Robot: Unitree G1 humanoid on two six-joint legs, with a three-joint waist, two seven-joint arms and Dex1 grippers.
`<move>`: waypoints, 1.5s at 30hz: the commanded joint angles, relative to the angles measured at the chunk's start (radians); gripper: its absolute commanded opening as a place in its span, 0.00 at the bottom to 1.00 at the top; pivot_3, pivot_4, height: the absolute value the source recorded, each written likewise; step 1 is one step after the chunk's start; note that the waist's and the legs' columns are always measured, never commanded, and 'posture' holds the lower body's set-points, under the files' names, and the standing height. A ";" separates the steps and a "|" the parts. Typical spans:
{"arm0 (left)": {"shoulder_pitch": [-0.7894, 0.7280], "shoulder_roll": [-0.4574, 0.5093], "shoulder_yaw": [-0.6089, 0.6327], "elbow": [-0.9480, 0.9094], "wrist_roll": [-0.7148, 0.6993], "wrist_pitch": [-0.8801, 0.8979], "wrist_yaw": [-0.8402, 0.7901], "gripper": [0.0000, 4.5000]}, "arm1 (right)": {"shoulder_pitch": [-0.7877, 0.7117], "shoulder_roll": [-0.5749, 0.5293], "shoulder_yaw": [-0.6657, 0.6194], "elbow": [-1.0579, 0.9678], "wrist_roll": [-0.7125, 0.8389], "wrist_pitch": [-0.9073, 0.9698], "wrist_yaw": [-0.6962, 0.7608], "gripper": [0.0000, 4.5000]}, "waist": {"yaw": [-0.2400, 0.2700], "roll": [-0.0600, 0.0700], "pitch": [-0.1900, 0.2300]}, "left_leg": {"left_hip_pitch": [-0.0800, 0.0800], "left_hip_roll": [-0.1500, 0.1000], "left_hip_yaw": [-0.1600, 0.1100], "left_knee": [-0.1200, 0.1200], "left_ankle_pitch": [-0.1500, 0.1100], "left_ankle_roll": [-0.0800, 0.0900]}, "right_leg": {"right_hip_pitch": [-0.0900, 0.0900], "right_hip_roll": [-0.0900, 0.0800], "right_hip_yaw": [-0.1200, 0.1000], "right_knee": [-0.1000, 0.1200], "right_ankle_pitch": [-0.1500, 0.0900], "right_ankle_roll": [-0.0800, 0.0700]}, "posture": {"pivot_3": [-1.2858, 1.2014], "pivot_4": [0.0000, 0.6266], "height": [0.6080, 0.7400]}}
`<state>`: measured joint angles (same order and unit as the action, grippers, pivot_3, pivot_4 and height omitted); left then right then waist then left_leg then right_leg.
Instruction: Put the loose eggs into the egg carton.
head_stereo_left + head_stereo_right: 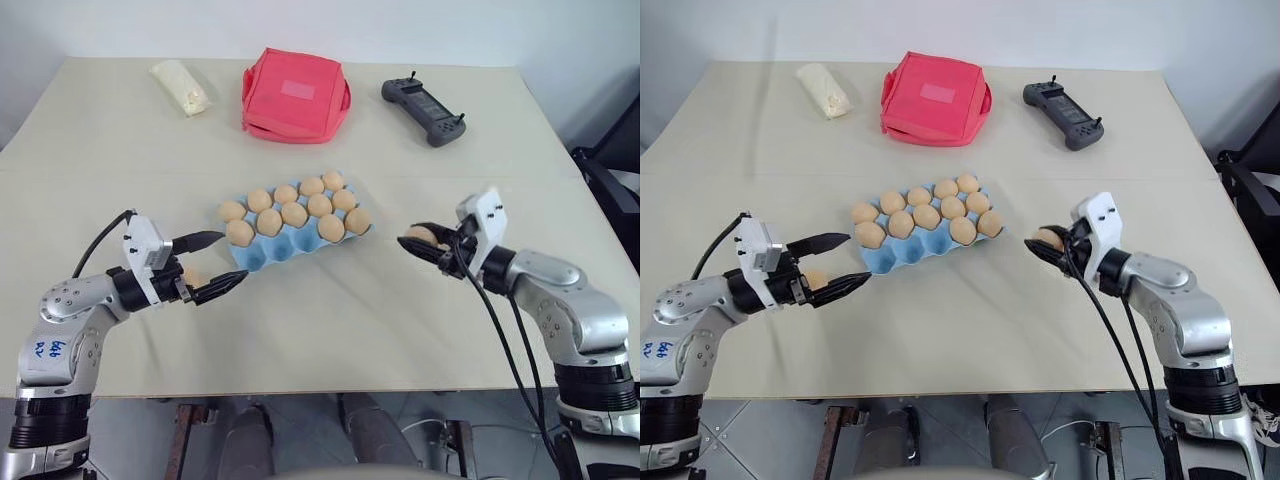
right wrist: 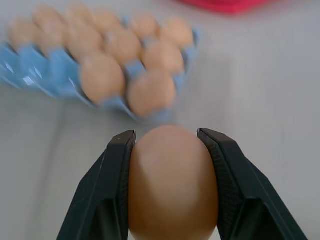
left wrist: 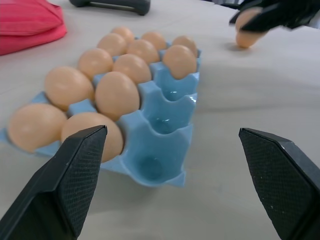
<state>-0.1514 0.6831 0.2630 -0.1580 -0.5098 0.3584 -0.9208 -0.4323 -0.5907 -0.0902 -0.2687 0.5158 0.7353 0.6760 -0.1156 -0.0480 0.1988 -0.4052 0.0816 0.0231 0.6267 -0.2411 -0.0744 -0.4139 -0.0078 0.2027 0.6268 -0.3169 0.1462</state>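
Observation:
The light blue egg carton (image 1: 262, 258) lies mid-table with several tan eggs (image 1: 294, 213) in its cups. Three cups at the left end of its near row (image 3: 165, 120) stand empty. Right of the carton and a little above the table, my right gripper (image 1: 412, 243) is shut on a loose egg (image 2: 172, 185), its tips pointing at the carton. Left of the carton, my left gripper (image 1: 233, 257) is open and level, aimed at the empty cups. Another egg (image 1: 815, 280) shows between the left fingers near their base; I cannot tell whether it touches them.
A red square pouch (image 1: 295, 95) sits at the back centre. A white wrapped packet (image 1: 180, 87) lies to its left and a black handheld controller (image 1: 423, 110) to its right. Bare tabletop runs between the carton and the front edge (image 1: 320, 385).

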 commanded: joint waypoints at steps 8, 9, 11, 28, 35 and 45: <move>0.027 -0.019 0.070 -0.057 -0.036 -0.033 0.051 1.00 | -0.211 0.196 0.175 0.028 0.011 -0.009 -0.003 0.36 | -0.003 0.000 0.000 | -0.001 0.000 0.000 -0.001 0.000 0.000 | -0.001 0.000 -0.001 0.000 0.000 0.001 | 0.52 0.24 1.00; 0.029 -0.026 0.080 -0.062 -0.043 -0.031 0.062 1.00 | -0.227 0.230 0.205 0.055 -0.005 -0.033 0.000 0.36 | -0.005 0.000 0.000 | -0.001 0.000 0.000 -0.001 0.000 -0.001 | -0.001 0.000 -0.001 0.000 0.001 0.001 | 0.52 0.24 1.00; 0.033 -0.032 0.088 -0.074 -0.048 -0.027 0.075 1.00 | -0.244 0.275 0.246 0.096 -0.036 -0.072 0.004 0.36 | -0.009 0.000 0.000 | -0.001 0.001 0.000 -0.002 0.000 -0.001 | -0.002 0.000 -0.001 0.001 0.002 0.004 | 0.52 0.24 1.00; 0.100 -0.052 0.109 -0.151 -0.061 -0.018 0.142 1.00 | -0.370 0.448 0.333 0.508 -0.229 -0.345 0.082 0.36 | -0.030 0.000 0.000 | -0.001 0.001 -0.001 -0.006 0.000 -0.002 | -0.003 0.000 -0.003 0.002 0.002 0.004 | 0.52 0.24 1.00; 0.073 -0.046 0.082 -0.133 -0.058 -0.015 0.127 1.00 | -0.355 0.442 0.342 0.435 -0.236 -0.330 0.129 0.81 | -0.029 0.000 0.000 | -0.001 0.001 -0.002 -0.006 0.000 -0.002 | -0.003 0.000 -0.004 0.001 0.002 0.004 | 0.52 0.24 1.00; 0.001 -0.042 0.018 -0.072 -0.046 -0.022 0.071 1.00 | -0.320 0.355 0.266 0.236 -0.207 -0.230 0.097 0.99 | -0.025 0.000 0.000 | -0.001 0.001 -0.002 -0.006 0.000 -0.003 | -0.004 0.000 -0.004 0.001 0.002 0.004 | 0.52 0.24 1.00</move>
<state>-0.1391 0.6340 0.2841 -0.2318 -0.5505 0.3477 -0.8348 -0.7583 -0.2116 0.2217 0.0486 0.2812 0.4847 0.7796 -0.1402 -0.0479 0.1988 -0.4065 0.0823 0.0213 0.6203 -0.2408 -0.0769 -0.4175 -0.0079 0.1987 0.6282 -0.3150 0.1501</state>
